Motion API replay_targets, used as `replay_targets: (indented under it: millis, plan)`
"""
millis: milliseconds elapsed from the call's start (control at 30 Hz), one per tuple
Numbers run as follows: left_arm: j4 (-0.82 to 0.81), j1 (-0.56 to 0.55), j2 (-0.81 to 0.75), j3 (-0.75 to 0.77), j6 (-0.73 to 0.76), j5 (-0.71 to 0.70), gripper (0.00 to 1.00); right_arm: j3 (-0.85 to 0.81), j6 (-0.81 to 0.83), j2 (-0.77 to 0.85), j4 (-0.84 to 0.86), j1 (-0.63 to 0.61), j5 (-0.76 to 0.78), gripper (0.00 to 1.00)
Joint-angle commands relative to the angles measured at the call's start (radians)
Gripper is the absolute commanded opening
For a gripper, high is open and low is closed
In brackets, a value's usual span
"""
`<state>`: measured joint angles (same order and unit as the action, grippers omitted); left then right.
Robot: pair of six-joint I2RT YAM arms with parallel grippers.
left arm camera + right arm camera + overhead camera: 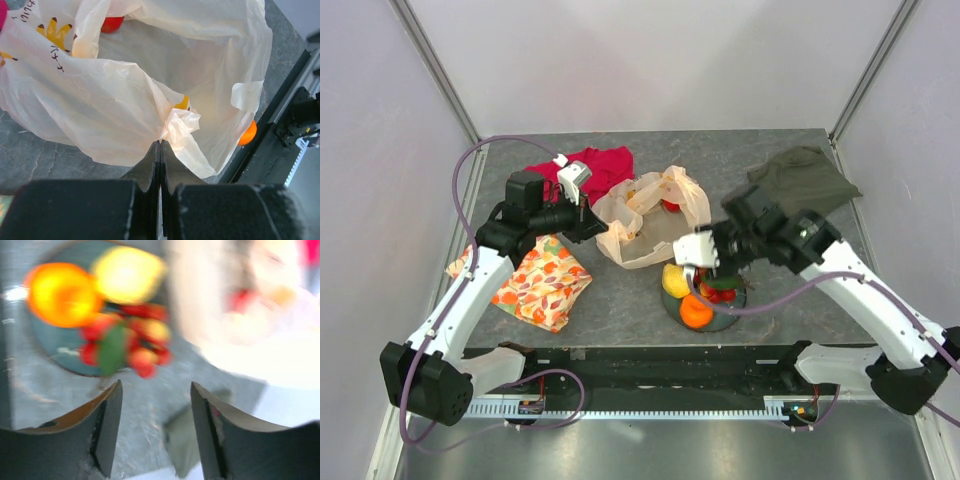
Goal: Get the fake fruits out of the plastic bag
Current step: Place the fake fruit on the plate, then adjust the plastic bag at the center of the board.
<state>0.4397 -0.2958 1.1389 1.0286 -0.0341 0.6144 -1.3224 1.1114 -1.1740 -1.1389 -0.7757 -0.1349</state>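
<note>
The translucent beige plastic bag (645, 228) lies open mid-table, with a red fruit (670, 205) inside. My left gripper (603, 228) is shut on a bunched fold of the bag's edge (177, 125), its tips (161, 143) pressed together. The red fruit (111, 23) shows deep in the bag. A yellow pear (675, 280), an orange (696, 312) and red berries with a green leaf (717, 290) lie on a dark plate (730, 317). My right gripper (712, 268) hovers open and empty (156, 387) just beside the berries (125, 342); that view is blurred.
A red cloth (595, 165) lies behind the bag. An orange-flowered cloth (540, 280) lies under the left arm. A dark green cloth (805, 175) sits at the back right. A black rail (650, 365) runs along the near edge.
</note>
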Motion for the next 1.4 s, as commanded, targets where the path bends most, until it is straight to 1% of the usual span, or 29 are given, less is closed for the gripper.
replay_targets:
  millis: [0,33,67,100,133,167,200,233,300,333,467,500,533,600,633,667,700,767,800,900,933,967,1000,1033,1100,1200,1267,1367]
  plan:
    - [0.005,0.003,-0.037,0.002,-0.012,0.061,0.02,-0.205,-0.116,-0.154,0.121,0.148,-0.124,0.6]
    - [0.014,0.003,-0.042,0.004,-0.006,0.055,0.02,-0.287,-0.186,-0.192,0.145,0.164,-0.147,0.56]
    - [0.025,0.004,-0.047,0.008,0.003,0.051,0.02,-0.32,-0.244,-0.264,0.172,0.182,-0.173,0.54]
    - [0.049,0.003,-0.05,0.014,0.014,0.036,0.02,-0.34,-0.296,-0.292,0.242,0.184,-0.211,0.53]
    - [0.056,0.003,-0.056,0.014,0.014,0.024,0.02,-0.354,-0.368,-0.317,0.278,0.184,-0.245,0.49]
    - [0.062,0.003,-0.068,0.013,0.014,0.018,0.02,-0.351,-0.392,-0.352,0.316,0.182,-0.276,0.47]
    - [0.067,0.003,-0.073,0.005,0.013,0.019,0.02,-0.342,-0.428,-0.363,0.42,0.176,-0.301,0.44]
    - [0.074,0.003,-0.077,0.001,0.01,0.021,0.02,-0.315,-0.494,-0.375,0.474,0.173,-0.301,0.43]
    - [0.083,0.004,-0.085,-0.001,0.011,0.018,0.02,-0.308,-0.513,-0.43,0.53,0.167,-0.313,0.38]
    - [0.09,0.003,-0.085,-0.001,0.016,0.015,0.02,-0.31,-0.515,-0.45,0.534,0.167,-0.321,0.38]
    - [0.091,0.003,-0.09,0.011,0.033,-0.01,0.02,-0.307,-0.498,-0.558,0.492,0.164,-0.306,0.38]
    - [0.091,0.004,-0.1,0.016,0.089,-0.018,0.02,-0.305,-0.51,-0.578,0.475,0.162,-0.287,0.38]
    - [0.09,0.004,-0.105,0.024,0.114,-0.033,0.02,-0.319,-0.519,-0.601,0.456,0.159,-0.257,0.37]
    - [0.09,0.024,-0.119,0.053,0.166,-0.082,0.02,-0.334,-0.588,-0.651,0.436,0.147,-0.12,0.37]
    - [0.088,0.062,-0.125,0.063,0.172,-0.084,0.02,-0.343,-0.608,-0.665,0.43,0.147,-0.074,0.37]
    - [0.085,0.082,-0.126,0.094,0.174,-0.084,0.02,-0.344,-0.625,-0.683,0.427,0.148,0.025,0.38]
    - [0.085,0.096,-0.123,0.108,0.172,-0.085,0.02,-0.342,-0.648,-0.693,0.433,0.148,0.071,0.4]
    - [0.065,0.112,-0.108,0.148,0.168,-0.085,0.02,-0.357,-0.657,-0.731,0.439,0.153,0.159,0.41]
    - [0.036,0.113,-0.096,0.162,0.152,-0.084,0.02,-0.374,-0.65,-0.748,0.444,0.153,0.226,0.41]
    - [-0.021,0.113,-0.024,0.231,0.109,-0.059,0.02,-0.504,-0.642,-0.837,0.45,0.174,0.323,0.42]
    - [-0.035,0.113,-0.002,0.254,0.1,-0.051,0.02,-0.593,-0.634,-0.86,0.449,0.184,0.34,0.42]
    - [-0.048,0.113,0.04,0.298,0.094,-0.042,0.02,-0.636,-0.625,-0.906,0.452,0.194,0.36,0.43]
    - [-0.062,0.113,0.059,0.321,0.086,-0.042,0.02,-0.711,-0.615,-0.926,0.468,0.199,0.391,0.45]
    - [-0.081,0.113,0.079,0.347,0.083,-0.039,0.02,-0.745,-0.593,-0.961,0.481,0.207,0.444,0.47]
    - [-0.087,0.113,0.122,0.43,0.085,-0.051,0.01,-0.843,-0.584,-0.99,0.502,0.231,0.486,0.51]
    - [-0.061,0.122,0.14,0.539,0.098,-0.059,0.02,-0.9,-0.57,-1.0,0.519,0.269,0.503,0.51]
    - [-0.042,0.129,0.133,0.591,0.114,-0.071,0.02,-0.876,-0.558,-0.961,0.547,0.285,0.506,0.51]
    - [-0.023,0.133,0.104,0.629,0.169,-0.106,0.02,-0.802,-0.562,-0.902,0.584,0.289,0.486,0.51]
